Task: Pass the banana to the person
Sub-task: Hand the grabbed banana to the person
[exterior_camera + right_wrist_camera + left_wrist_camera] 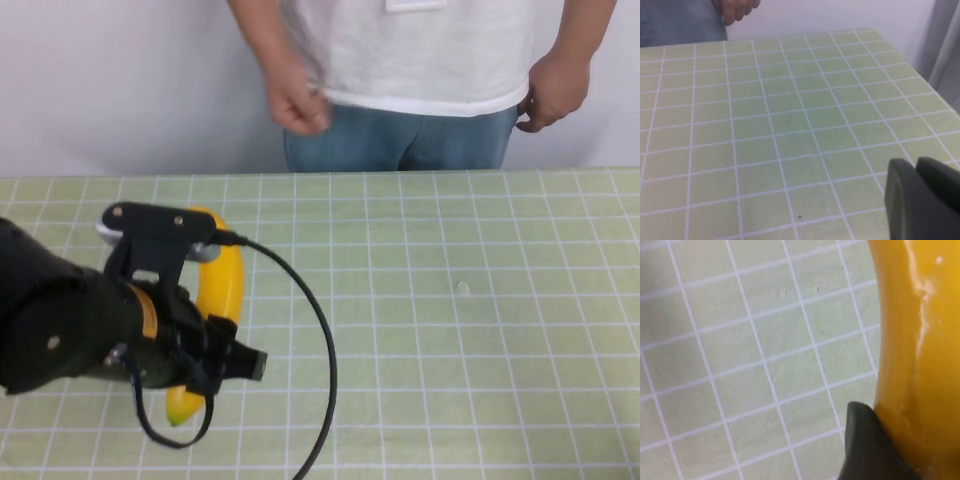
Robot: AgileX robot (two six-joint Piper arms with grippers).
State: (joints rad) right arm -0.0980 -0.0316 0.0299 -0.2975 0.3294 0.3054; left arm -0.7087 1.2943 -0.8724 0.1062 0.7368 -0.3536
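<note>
Your left gripper [205, 345] is raised well above the near-left part of the green gridded table mat [450, 330], and it is closed on the banana [222, 285]: in the left wrist view one dark finger [865, 445] presses against the banana's [920, 365] glossy yellow side, so the claw is clamped on the fruit, narrowed to the banana's width. The banana is held up off the mat in the left gripper, its curved body running from beneath the wrist camera down to a tip that pokes out below the gripper. Your right gripper [922, 202] hovers over bare mat, well apart from the banana; it is closed. Count one banana, two grippers, and one person [420, 60] standing beyond the mat's far edge, both hands [297, 100] hanging loosely curled.
</note>
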